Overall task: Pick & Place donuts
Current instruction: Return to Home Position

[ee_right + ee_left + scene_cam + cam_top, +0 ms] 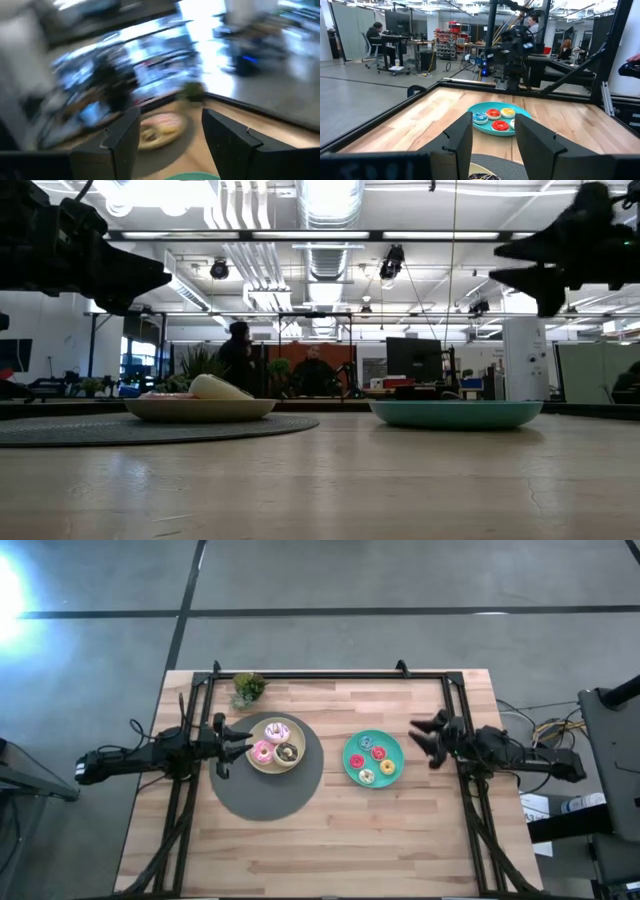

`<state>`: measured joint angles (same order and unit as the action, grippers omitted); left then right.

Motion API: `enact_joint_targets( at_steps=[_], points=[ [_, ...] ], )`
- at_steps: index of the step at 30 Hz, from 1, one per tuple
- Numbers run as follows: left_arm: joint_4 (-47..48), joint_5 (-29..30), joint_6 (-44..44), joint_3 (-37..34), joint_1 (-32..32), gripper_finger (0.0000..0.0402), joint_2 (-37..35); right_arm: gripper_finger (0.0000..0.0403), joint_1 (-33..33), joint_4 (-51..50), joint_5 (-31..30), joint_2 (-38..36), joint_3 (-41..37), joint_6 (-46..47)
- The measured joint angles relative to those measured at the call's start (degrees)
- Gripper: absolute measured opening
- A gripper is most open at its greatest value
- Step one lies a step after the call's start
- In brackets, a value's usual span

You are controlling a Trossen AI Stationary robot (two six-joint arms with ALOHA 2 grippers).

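Three larger donuts, lilac sprinkled (277,731), pink (262,751) and dark chocolate (287,753), lie on the beige plate (252,762). Several mini donuts (379,752) in blue, red, yellow and white lie on the teal plate (350,745), which also shows in the left wrist view (485,125). My left gripper (238,745) (492,142) hangs open above the beige plate's left rim. My right gripper (425,735) (172,135) hangs open just right of the teal plate. The low view shows both raised well above the table.
The beige plate sits on a round grey mat (265,795). A small green plant (247,688) stands near the far edge. Black frame rails (330,674) run along the far edge and both sides. Bare wood lies toward the near edge. People sit in the room beyond.
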<state>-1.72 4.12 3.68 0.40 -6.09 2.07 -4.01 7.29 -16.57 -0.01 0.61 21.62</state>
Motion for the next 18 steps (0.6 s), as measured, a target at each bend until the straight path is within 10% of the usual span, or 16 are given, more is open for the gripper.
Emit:
enact_joint_targets(
  at_steps=[6, 18],
  points=[
    [0.0, 0.0, 0.0, 0.0, 0.0, 0.0122, 0.2, 0.0203, 1.5, -2.3, 21.3, 0.0, 0.0, -22.1],
    [0.0, 0.0, 0.0, 0.0, 0.0, 0.0122, 0.2, 0.0203, 1.4, -4.0, 22.5, 0.2, 0.0, -23.3]
  ],
)
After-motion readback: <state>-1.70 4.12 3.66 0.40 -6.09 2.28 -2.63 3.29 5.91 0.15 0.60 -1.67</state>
